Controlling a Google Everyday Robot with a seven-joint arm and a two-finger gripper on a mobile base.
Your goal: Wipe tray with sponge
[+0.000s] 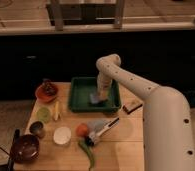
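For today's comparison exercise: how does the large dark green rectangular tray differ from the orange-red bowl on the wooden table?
The dark green rectangular tray is straight-sided, while the orange-red bowl is round. The tray is clearly larger than the bowl. The tray holds the blue sponge with the gripper down on it; the bowl holds a dark item, too unclear to name. Both rest on the wooden table.

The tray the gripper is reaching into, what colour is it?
Dark green. The tray shows in the camera view, with the gripper down inside it at the sponge.
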